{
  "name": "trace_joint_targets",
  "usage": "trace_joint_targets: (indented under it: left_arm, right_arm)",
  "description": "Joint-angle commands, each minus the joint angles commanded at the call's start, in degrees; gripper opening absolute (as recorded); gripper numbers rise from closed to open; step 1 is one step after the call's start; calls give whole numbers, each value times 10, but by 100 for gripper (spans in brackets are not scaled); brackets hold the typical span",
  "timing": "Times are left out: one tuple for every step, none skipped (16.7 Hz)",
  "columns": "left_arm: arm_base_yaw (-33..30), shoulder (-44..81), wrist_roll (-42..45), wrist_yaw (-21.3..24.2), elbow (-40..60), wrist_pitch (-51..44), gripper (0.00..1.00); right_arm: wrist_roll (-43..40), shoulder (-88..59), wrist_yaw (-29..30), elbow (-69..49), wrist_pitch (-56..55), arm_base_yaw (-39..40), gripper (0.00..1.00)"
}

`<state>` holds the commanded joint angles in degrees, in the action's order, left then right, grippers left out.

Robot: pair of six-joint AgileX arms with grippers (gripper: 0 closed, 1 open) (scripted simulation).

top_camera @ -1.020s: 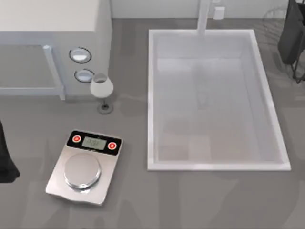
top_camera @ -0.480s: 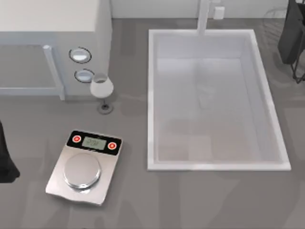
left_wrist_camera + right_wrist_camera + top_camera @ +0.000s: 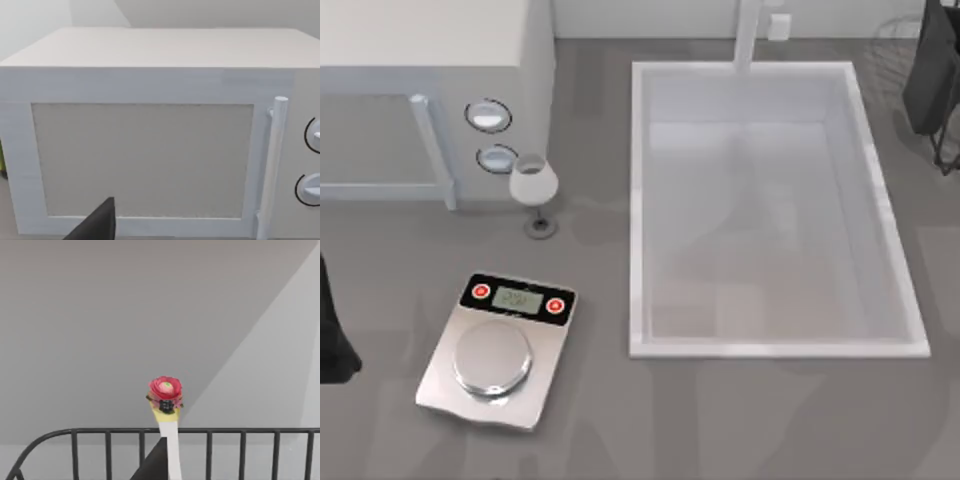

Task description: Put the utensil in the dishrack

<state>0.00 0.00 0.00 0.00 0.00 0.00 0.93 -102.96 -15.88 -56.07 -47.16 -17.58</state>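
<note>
The utensil stands upright in the right wrist view, with a round red head, a yellow neck and a thin white handle. Its handle runs down beside a dark finger of my right gripper, which is shut on it. Just behind it runs the dishrack, a dark wire rail with upright bars. From above, my right gripper hangs at the far right back corner, over the dishrack wires. My left gripper is parked at the left edge.
A big white sink basin with a faucet fills the middle right. A white microwave stands at the back left, also in the left wrist view. A wine glass and a kitchen scale sit in front of it.
The right arm has shifted only slightly at the back right, and the shadows over the sink have moved. The left arm has stayed still.
</note>
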Motion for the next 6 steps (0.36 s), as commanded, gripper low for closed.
trace_joint_targets:
  left_arm:
    - [0, 0, 0, 0, 0, 0, 100]
    - [0, 0, 0, 0, 0, 0, 100]
    - [0, 0, 0, 0, 0, 0, 100]
    - [0, 0, 0, 0, 0, 0, 100]
    - [0, 0, 0, 0, 0, 0, 100]
    - [0, 0, 0, 0, 0, 0, 100]
  right_arm:
    - [0, 0, 0, 0, 0, 0, 100]
    - [0, 0, 0, 0, 0, 0, 100]
    - [0, 0, 0, 0, 0, 0, 100]
    - [0, 0, 0, 0, 0, 0, 100]
    - [0, 0, 0, 0, 0, 0, 100]
    - [0, 0, 0, 0, 0, 0, 100]
